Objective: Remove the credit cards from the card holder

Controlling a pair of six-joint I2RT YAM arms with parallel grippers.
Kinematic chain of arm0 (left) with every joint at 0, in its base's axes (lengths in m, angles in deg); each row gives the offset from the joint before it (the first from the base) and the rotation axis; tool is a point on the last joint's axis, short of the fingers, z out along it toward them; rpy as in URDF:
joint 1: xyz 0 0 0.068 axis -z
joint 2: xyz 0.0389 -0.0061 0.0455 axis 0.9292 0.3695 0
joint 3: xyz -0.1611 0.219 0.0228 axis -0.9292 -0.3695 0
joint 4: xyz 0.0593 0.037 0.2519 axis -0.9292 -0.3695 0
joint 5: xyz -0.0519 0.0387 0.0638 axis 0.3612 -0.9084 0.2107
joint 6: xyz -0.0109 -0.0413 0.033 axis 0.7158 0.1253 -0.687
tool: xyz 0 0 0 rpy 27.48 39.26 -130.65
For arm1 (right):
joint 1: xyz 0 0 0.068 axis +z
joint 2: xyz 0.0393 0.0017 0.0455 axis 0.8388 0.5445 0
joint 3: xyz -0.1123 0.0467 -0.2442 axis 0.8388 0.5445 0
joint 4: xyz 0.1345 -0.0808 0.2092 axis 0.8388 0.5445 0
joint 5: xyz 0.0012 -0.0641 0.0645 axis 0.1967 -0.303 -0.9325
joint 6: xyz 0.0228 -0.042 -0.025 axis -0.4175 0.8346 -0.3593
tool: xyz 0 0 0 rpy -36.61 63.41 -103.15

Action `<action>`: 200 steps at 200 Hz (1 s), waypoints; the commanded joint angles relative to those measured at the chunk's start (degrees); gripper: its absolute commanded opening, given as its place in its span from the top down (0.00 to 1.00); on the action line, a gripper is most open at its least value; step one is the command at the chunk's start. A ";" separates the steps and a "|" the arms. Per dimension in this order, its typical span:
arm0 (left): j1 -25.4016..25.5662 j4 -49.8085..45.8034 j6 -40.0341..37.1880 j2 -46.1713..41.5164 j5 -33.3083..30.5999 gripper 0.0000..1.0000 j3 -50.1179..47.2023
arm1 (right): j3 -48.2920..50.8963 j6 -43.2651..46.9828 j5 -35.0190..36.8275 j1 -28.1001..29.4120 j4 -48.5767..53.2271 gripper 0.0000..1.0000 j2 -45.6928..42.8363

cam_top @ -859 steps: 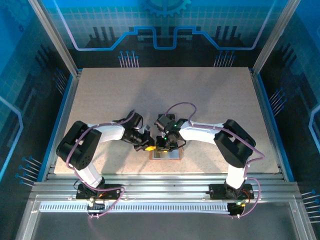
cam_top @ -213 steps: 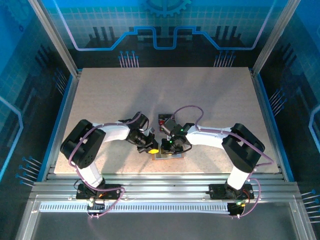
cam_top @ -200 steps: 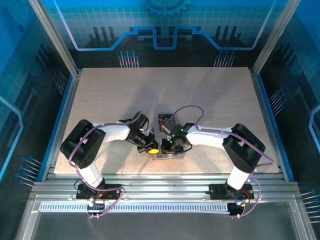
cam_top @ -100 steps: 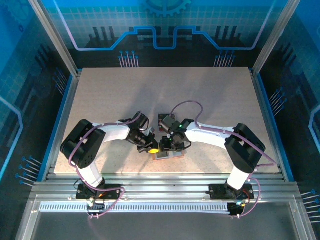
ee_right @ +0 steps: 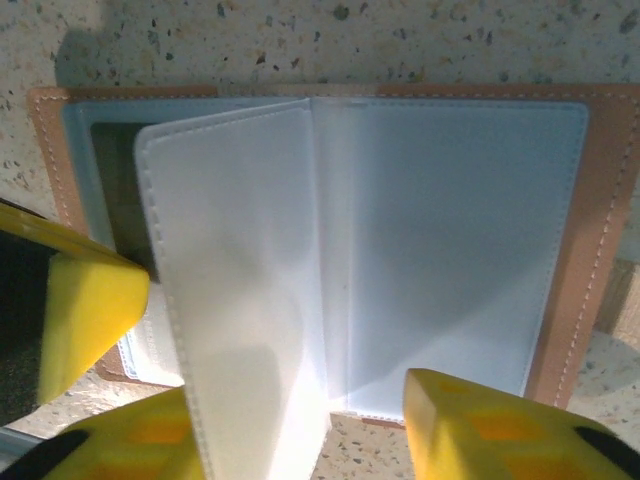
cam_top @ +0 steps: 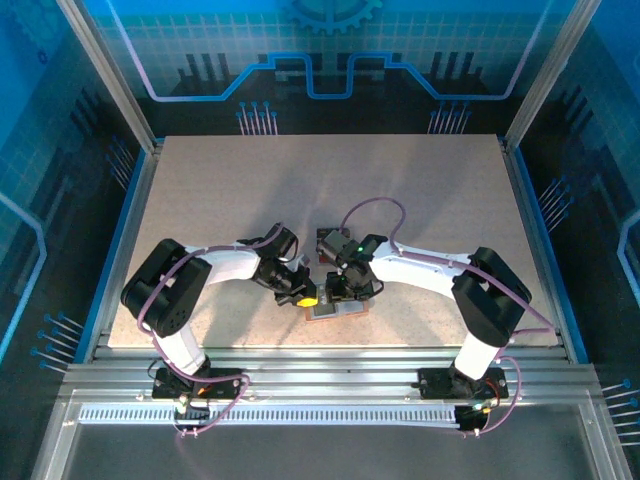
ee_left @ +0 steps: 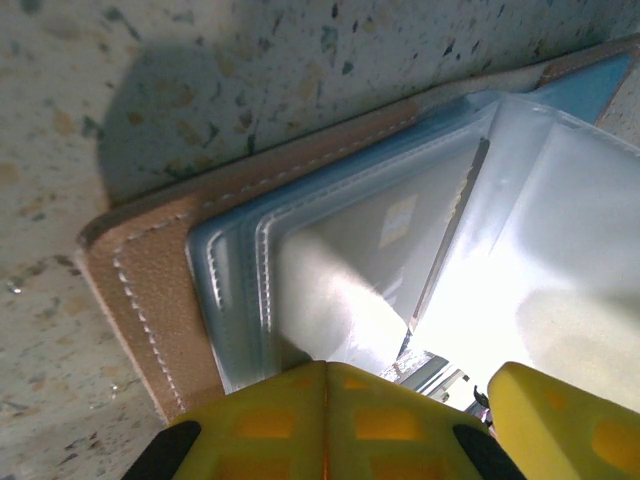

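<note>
STEP: searching opened wallet (ee_right: 570, 250), flat on bench (ee_right: 300, 30) under both tools | left tool (ee_left: 325, 400): closed, tip on wallet's page | right tool (ee_right: 330, 410): jaws apart astride raised pale flap (ee_right: 240, 280) | NEXT: likely find card behind flap, pinch its edge, slide out.

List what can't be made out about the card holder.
- Top view: card holder mostly under the left arm and right arm, contents too small.
- Left wrist view: glare whitens the sleeves.
- Right wrist view: a raised sleeve page covers the left pocket; any cards there are hidden.
</note>
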State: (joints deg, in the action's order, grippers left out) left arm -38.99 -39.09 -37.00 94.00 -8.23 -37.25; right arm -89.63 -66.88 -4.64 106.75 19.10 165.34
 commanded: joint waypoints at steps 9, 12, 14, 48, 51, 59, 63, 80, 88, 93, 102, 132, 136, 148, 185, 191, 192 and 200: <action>0.08 -1.74 -0.59 0.15 -1.24 0.93 0.93 | 2.43 0.15 -0.64 -1.65 -0.28 0.70 -3.41; 0.12 -1.81 -0.59 0.18 -1.33 0.93 0.99 | 2.78 0.13 -0.91 -1.80 -0.54 0.72 -3.67; 0.08 -1.83 -0.54 0.09 -1.35 0.93 1.00 | 3.01 0.13 -1.08 -1.96 -0.72 0.73 -3.75; 0.04 -2.33 -0.65 -1.07 -1.61 0.93 1.27 | 4.92 -0.02 -2.96 -2.68 -2.55 0.88 -5.50; 0.05 -2.31 -0.67 -1.17 -1.61 0.93 1.37 | 5.07 -0.04 -3.19 -2.71 -2.71 0.89 -5.63; 0.10 -2.64 -0.76 -1.61 -1.59 0.93 1.53 | 5.46 -0.32 -3.79 -2.63 -3.19 0.93 -5.88; 0.12 -2.85 -0.84 -1.75 -1.57 0.93 1.70 | 5.63 -0.53 -4.08 -2.70 -3.39 0.94 -5.91; 0.09 -3.89 -1.27 -2.14 -1.53 0.93 2.63 | 6.99 -1.59 -6.49 -2.65 -5.64 0.99 -6.17; 0.12 -4.19 -1.37 -2.27 -1.53 0.92 2.86 | 7.74 -2.34 -7.60 -2.69 -7.02 0.99 -6.41; 0.08 -4.32 -1.38 -2.28 -1.45 0.92 3.01 | 8.14 -2.85 -7.94 -2.66 -8.01 1.00 -6.60; 0.08 -4.41 -1.46 -2.28 -1.46 0.92 3.18 | 8.86 -3.36 -8.43 -2.54 -8.99 1.00 -7.00; 0.12 -4.29 -1.41 -1.63 -1.09 0.92 3.08 | 8.89 -3.06 -5.77 -2.72 -6.94 0.94 -7.32; 0.12 -4.27 -1.46 -1.50 -1.09 0.92 3.05 | 8.81 -2.82 -5.08 -2.76 -6.22 0.93 -7.23; 0.10 -4.21 -1.42 -1.40 -1.17 0.92 2.88 | 8.39 -2.10 -3.17 -2.81 -4.20 0.93 -7.01; 0.11 -3.94 -1.19 -1.31 -1.09 0.92 2.59 | 9.24 -0.59 -3.11 -4.28 -4.08 0.92 -6.79; 0.08 -3.94 -1.16 -1.29 -1.09 0.92 2.65 | 9.25 -0.32 -2.95 -4.47 -4.00 0.92 -6.79; 0.10 -3.94 -1.18 -1.30 -1.09 0.92 2.63 | 9.27 -0.31 -2.98 -4.51 -3.98 0.92 -6.83; 0.07 -3.86 -1.06 -1.36 -1.08 0.92 2.57 | 9.25 0.00 -2.84 -4.64 -3.97 0.92 -6.76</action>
State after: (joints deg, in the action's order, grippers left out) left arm -38.99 -41.23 -37.28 93.19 -9.52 -35.24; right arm -81.00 -68.26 -8.95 103.12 13.24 159.28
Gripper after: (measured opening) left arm 0.078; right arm 0.083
